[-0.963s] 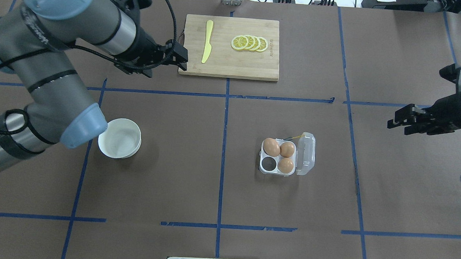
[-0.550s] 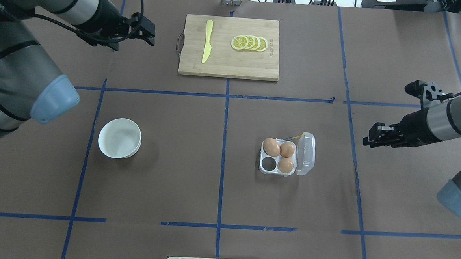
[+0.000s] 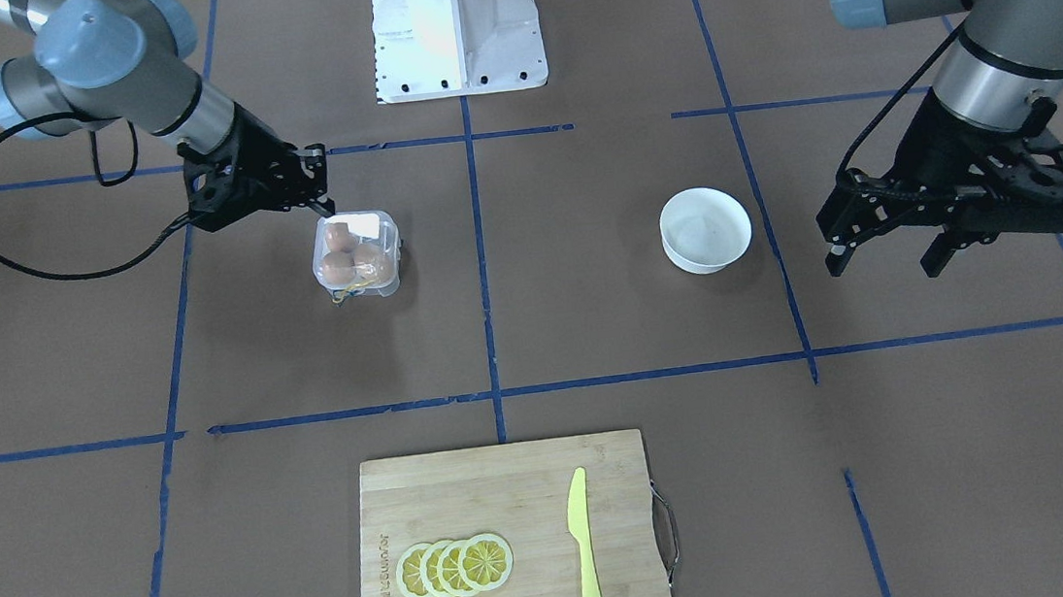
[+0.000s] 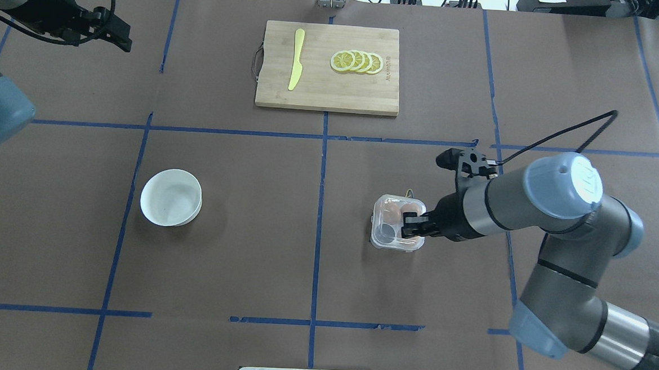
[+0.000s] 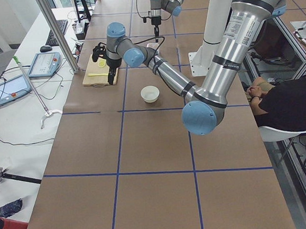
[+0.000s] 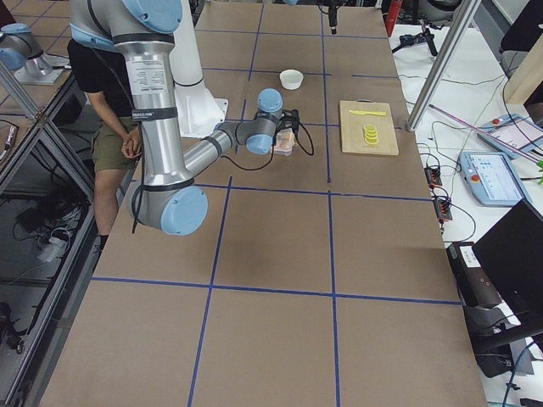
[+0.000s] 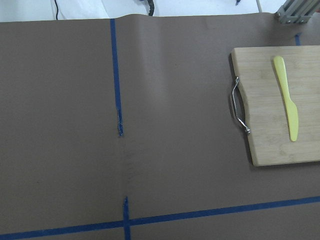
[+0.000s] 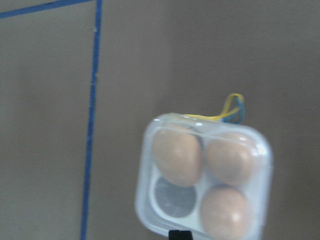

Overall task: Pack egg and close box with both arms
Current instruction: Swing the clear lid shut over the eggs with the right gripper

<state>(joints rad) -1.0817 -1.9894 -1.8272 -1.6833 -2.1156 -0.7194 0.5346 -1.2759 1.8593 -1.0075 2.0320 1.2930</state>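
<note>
The small clear plastic egg box, lid down over three light-brown eggs and one empty cup, sits right of centre on the desk. The right hand, fingers pinched narrow on nothing, is at the box's right edge. The wide-spread left hand hangs well apart, so the right arm is the nearer.

Brown paper ruled with blue tape lines covers the table I work from afar. My right arm and left arm are grey with pale-blue joint caps, the right gripper and left gripper black, the pedestal white. I see three light-brown eggs through the clear box, one cup dark grey, a yellow-and-blue string at its corner. The bowl is plain white; on the pale wooden cutting board lie a yellow knife and yellow, pale-rimmed lemon slices.
</note>
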